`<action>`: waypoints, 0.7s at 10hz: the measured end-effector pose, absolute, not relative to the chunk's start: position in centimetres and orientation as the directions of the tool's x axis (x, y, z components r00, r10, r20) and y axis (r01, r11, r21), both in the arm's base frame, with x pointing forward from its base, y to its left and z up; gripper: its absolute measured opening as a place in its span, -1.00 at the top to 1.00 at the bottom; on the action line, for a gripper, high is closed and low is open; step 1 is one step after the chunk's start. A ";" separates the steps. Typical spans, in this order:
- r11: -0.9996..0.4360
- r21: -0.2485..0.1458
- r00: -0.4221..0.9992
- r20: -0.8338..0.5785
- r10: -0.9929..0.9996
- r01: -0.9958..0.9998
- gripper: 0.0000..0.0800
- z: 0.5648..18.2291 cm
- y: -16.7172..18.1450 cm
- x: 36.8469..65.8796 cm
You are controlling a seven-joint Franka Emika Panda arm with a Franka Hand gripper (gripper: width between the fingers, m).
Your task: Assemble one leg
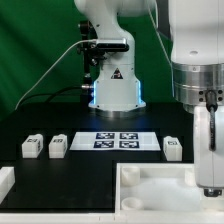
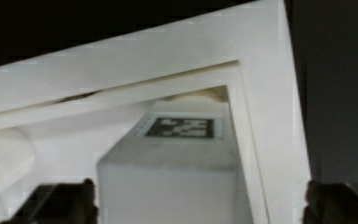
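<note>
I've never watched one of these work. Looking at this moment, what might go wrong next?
1. The gripper hangs right over the big white part at the table's front; coming down slightly off, a finger could knock its rim.
2. The wrist view is filled by that white part, so there is little margin to judge alignment.
3. Three small legs lie loose by the marker board; a wide arm swing might shift them.

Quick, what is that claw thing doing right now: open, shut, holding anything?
Gripper: fingers spread apart, so open, and holding nothing. It hangs low over the white furniture part.
</note>
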State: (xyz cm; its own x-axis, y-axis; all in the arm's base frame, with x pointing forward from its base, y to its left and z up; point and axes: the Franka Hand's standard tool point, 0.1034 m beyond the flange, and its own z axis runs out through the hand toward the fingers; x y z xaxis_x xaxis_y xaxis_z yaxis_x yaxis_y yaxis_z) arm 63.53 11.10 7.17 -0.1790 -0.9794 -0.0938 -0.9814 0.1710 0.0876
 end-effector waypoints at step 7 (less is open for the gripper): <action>-0.620 -0.010 0.617 -0.104 -0.780 -0.785 -0.62 6.9 12.5 62.7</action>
State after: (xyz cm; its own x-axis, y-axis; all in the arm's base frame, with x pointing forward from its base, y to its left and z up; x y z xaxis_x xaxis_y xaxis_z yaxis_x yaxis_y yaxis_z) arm 62.71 12.48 6.89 0.6175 -0.7796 -0.1043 -0.7845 -0.6201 -0.0095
